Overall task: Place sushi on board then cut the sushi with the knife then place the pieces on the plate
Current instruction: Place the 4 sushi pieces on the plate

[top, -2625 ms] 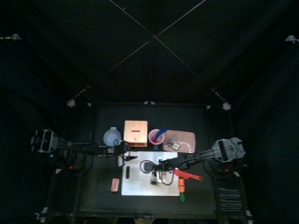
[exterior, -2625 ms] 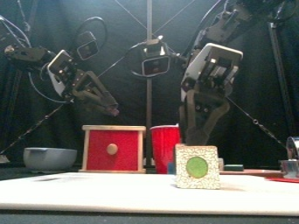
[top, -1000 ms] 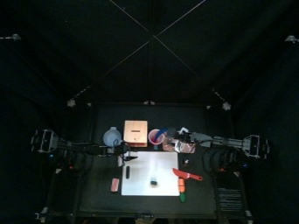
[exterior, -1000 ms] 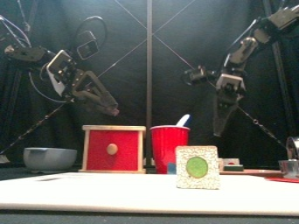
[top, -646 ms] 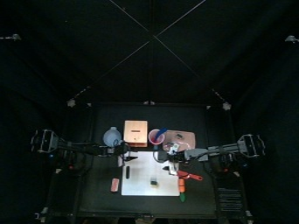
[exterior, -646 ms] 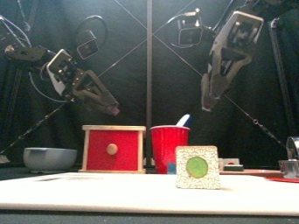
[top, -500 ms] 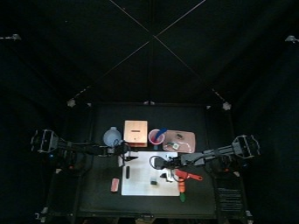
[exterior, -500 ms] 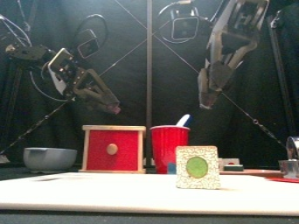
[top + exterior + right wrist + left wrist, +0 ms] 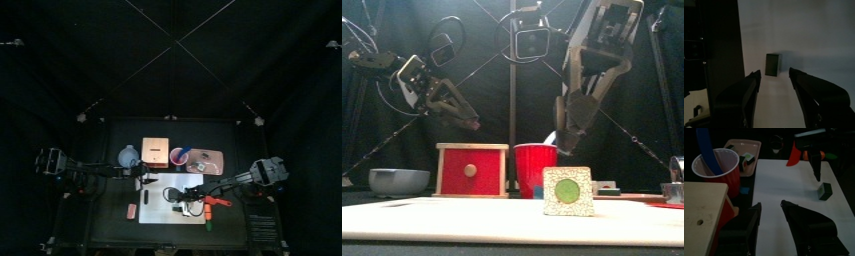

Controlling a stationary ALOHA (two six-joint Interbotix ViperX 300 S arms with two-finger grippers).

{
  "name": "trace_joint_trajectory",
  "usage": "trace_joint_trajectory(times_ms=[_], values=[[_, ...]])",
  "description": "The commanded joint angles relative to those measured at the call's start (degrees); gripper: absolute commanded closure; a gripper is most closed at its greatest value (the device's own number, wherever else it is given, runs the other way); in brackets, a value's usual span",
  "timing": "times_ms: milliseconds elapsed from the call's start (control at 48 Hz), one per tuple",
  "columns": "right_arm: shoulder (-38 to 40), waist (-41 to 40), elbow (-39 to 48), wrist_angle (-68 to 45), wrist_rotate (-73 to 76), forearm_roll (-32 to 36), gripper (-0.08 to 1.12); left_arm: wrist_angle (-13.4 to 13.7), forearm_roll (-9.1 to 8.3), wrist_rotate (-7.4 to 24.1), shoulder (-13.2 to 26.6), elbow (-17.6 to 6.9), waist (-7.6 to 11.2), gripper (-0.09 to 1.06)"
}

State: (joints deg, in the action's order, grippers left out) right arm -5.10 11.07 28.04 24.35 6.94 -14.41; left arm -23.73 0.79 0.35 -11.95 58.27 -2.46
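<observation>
Only wrist views reveal parted jaws: right gripper [image 9: 775, 73] above the sushi piece [image 9: 773, 64] (green-faced in front view), left gripper [image 9: 770, 204] well away from it.

Black curtains [image 9: 171, 60] — small black table [image 9: 114, 230]

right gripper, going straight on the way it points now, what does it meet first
Most likely the sushi piece standing on the white cutting board: the right gripper points down at it, jaws open, the piece centred ahead of the gap. Depth is unclear.
</observation>
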Motion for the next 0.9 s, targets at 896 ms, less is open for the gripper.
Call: trace_joint_trajectory(times_ms=[896], values=[[-1.67,-1.23,-1.05,1.49,-0.18,0.44,0.39,-0.26,-0.09,0.0,-0.35,-0.53,0.18,0.19]])
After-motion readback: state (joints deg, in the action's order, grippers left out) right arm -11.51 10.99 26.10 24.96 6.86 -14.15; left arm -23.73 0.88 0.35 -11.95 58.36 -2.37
